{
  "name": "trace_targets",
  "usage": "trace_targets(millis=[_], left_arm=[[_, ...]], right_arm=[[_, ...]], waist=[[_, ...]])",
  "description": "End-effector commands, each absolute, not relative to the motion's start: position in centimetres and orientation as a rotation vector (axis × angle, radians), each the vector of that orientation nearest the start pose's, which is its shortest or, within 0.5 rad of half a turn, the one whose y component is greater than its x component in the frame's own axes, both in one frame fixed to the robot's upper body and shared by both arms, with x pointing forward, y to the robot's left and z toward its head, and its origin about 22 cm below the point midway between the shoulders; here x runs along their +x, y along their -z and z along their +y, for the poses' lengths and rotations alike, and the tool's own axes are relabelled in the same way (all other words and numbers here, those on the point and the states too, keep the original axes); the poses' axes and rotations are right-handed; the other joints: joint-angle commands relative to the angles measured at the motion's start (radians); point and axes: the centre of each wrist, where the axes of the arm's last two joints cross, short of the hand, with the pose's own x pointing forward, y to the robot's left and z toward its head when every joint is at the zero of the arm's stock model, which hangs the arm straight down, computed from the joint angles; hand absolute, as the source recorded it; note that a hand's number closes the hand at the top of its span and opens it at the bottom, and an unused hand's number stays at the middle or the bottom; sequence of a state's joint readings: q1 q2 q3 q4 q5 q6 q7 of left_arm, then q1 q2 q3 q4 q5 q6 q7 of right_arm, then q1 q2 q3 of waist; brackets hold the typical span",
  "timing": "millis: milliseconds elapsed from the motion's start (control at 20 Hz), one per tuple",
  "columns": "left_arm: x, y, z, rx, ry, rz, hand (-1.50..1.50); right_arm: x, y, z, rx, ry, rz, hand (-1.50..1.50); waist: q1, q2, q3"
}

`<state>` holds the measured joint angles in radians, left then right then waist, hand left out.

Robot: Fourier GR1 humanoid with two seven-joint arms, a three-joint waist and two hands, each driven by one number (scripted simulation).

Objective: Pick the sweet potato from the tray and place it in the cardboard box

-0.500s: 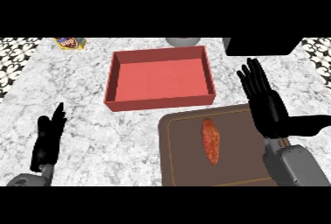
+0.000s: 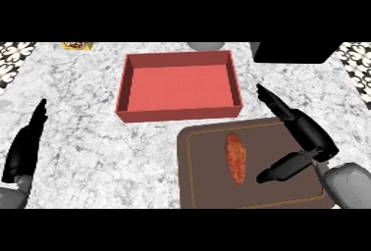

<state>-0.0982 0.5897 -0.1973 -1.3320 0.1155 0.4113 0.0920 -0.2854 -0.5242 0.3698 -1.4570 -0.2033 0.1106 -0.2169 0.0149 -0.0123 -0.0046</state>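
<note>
Swinging in over the tray (image 2: 210,188), the right hand (image 2: 311,137) now sits lower and nearer the sweet potato (image 2: 236,158) than half a second ago. Its fingers are straight and its thumb is spread toward the sweet potato without touching it, so it holds nothing. I judge this the approach to a grasp, with the pick not yet made. The sweet potato lies lengthwise, alone, mid-tray. The red box (image 2: 177,115), just beyond the tray on the desk (image 2: 87,122), holds nothing. The left hand (image 2: 23,152) rests open at the left edge.
</note>
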Motion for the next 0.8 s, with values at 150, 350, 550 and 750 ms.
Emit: trace_targets(millis=[150,350,550,750], left_arm=[[26.8,-2.1,35.8,0.647,0.214,-1.365,0.0],[25.8,-2.0,35.2,0.62,0.232,-1.377,0.0],[26.1,-1.7,34.7,0.636,0.231,-1.381,0.0],[26.3,-1.5,35.0,0.63,0.205,-1.377,0.0]], right_arm=[[26.1,4.4,-29.4,0.375,-0.583,-1.743,-1.5],[28.2,3.8,-33.4,0.42,-0.689,-1.835,-1.5],[30.5,1.0,-34.6,0.172,-0.985,-1.829,-1.5],[33.1,-2.1,-33.0,0.073,-1.287,-1.695,-1.5]], waist=[[-0.002,0.025,0.008],[0.002,0.016,0.007],[0.003,0.016,0.006],[0.009,0.015,0.004]])
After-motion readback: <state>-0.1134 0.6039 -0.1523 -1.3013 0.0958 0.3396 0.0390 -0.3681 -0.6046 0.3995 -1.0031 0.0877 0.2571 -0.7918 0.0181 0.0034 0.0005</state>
